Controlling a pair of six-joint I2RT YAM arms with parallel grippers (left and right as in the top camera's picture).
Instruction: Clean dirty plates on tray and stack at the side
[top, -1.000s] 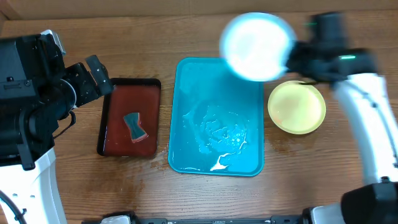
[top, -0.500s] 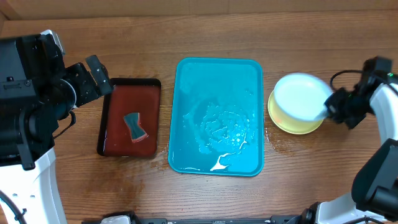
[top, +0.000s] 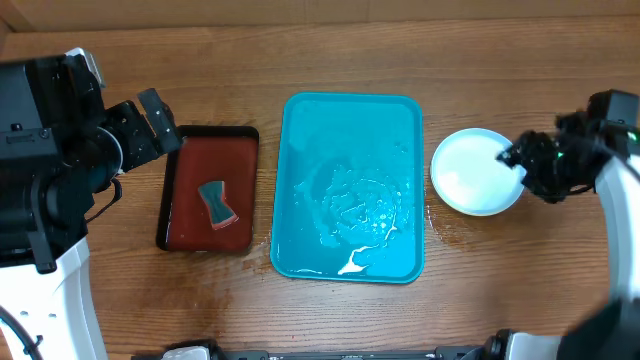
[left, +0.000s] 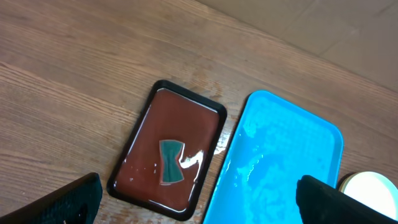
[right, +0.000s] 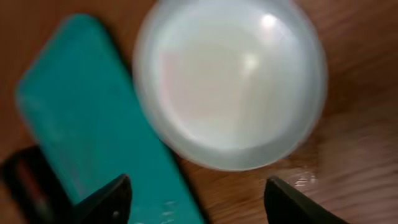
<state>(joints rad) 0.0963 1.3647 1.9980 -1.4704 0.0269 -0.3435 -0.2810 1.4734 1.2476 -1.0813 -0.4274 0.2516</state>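
Observation:
The turquoise tray (top: 350, 130) lies mid-table, wet, with a white smear near its front edge and no plates on it. A pale blue plate (top: 470, 172) rests on a yellow-green plate just right of the tray. My right gripper (top: 514, 162) hovers at that plate's right rim, open and empty. In the right wrist view the plate (right: 230, 81) fills the top, clear of the spread fingers (right: 106, 199), with the tray (right: 74, 118) on the left. My left gripper (top: 152, 125) is open, raised to the left of the red tray. In the left wrist view its gripper (left: 202, 205) holds nothing.
A dark red, black-rimmed tray (top: 190, 160) left of the turquoise one holds water and a teal sponge (top: 216, 203). In the left wrist view the red tray (left: 143, 134), the sponge (left: 170, 162) and the turquoise tray (left: 280, 162) show. Bare wood table (top: 300, 310) runs along the front.
My right gripper carried the pale blue plate down from above the tray's far right corner onto a yellow-green plate beside the tray, then opened and let go. The left arm stayed still.

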